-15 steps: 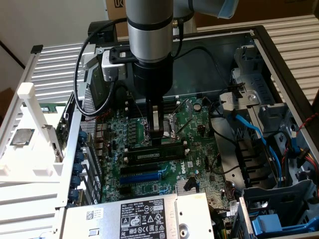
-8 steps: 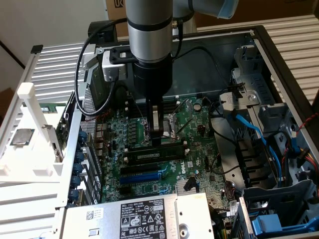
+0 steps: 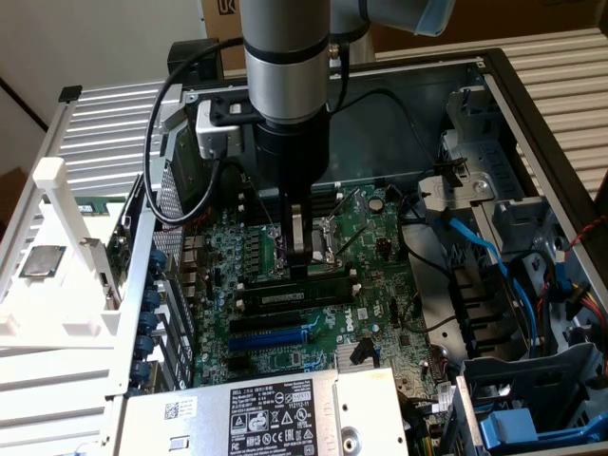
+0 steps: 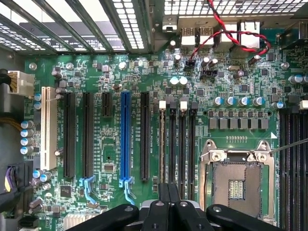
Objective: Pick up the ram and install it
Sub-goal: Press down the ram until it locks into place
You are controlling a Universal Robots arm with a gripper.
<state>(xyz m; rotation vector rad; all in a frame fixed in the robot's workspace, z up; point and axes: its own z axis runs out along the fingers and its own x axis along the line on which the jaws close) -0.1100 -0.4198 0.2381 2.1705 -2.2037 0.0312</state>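
Ram [image 3: 296,294] lay lengthwise in a memory slot on the motherboard [image 3: 380,285], just beside the empty CPU socket [image 4: 237,180] and between it and the blue expansion slot [image 4: 125,139]. Gripper [image 3: 302,249] hung directly over the ram, fingertips just above its top edge. Jaws looked drawn together, holding nothing. Power supply [image 3: 275,413] sat beyond the blue slot.

Open computer case [image 3: 532,104] on slatted bench [image 3: 114,119]
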